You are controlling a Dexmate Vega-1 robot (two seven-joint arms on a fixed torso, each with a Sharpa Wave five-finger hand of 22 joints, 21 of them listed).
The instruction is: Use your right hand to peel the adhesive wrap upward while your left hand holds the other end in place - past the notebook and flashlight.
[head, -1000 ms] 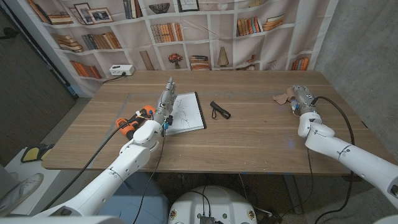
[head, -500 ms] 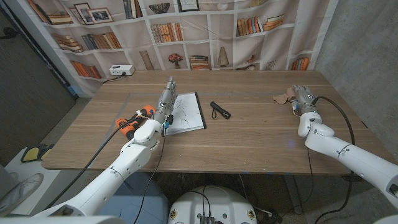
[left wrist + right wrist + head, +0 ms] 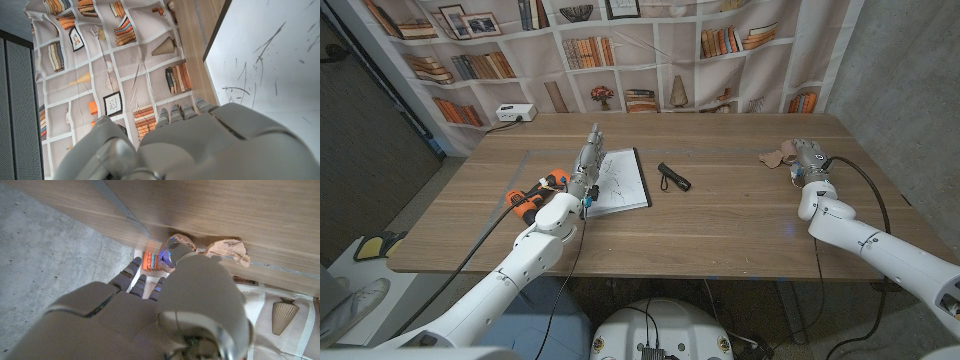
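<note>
The wrap point(image 3: 777, 156), a tan crumpled strip, lies on the table point(image 3: 720, 215) at the right, well apart from the notebook point(image 3: 618, 181) and the flashlight point(image 3: 673, 177), which sit near the middle. In the head view the right robot hand point(image 3: 806, 158) is just beside the wrap's right end, perhaps touching it. Its fingers have not closed on the strip: the right wrist view shows the wrap point(image 3: 210, 247) just past the fingertips point(image 3: 131, 269) of the right robot hand point(image 3: 165, 305).

The strip's long axis runs roughly across the table, left to right, with its free end pointing toward the flashlight.

The left robot hand point(image 3: 584, 165) stands at the notebook's left edge, fingers extended and holding nothing, far from the wrap. So the right arm is much the nearer. My judgement is that the left must cross past notebook and flashlight to pin the far end before any upward peel can work.
</note>
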